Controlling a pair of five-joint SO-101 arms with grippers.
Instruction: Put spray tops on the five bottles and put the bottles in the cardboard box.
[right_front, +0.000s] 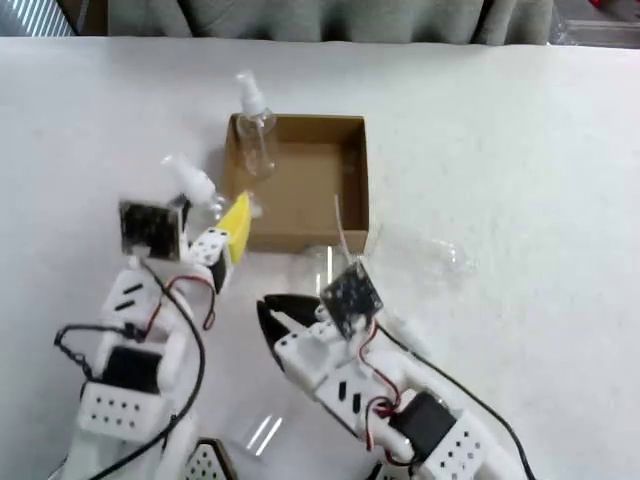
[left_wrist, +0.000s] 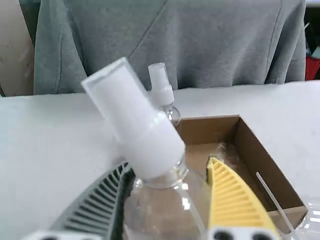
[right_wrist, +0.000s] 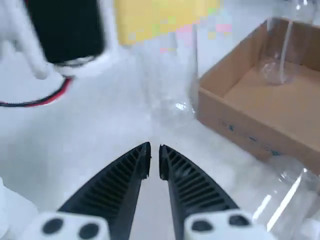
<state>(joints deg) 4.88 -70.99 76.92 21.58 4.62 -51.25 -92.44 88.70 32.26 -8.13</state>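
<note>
My left gripper (left_wrist: 167, 167) is shut on a clear bottle (left_wrist: 165, 210) with a white spray top (left_wrist: 137, 125), held tilted just off the near-left corner of the cardboard box (right_front: 305, 185). In the high view this gripper (right_front: 225, 215) shows its yellow finger (right_front: 237, 222). A second bottle with a spray top (right_front: 255, 130) stands in the box's far-left corner. My right gripper (right_wrist: 154, 152) hovers over the table in front of the box, its black fingers (right_front: 275, 315) slightly open and holding nothing. An uncapped clear bottle (right_front: 430, 255) lies to the right of the box.
A thin spray tube (right_front: 342, 232) leans at the box's near-right corner. Another clear item (right_front: 262, 432) lies on the white table (right_front: 520, 150) between the arm bases. A person in grey (left_wrist: 175, 40) sits behind the table's far edge.
</note>
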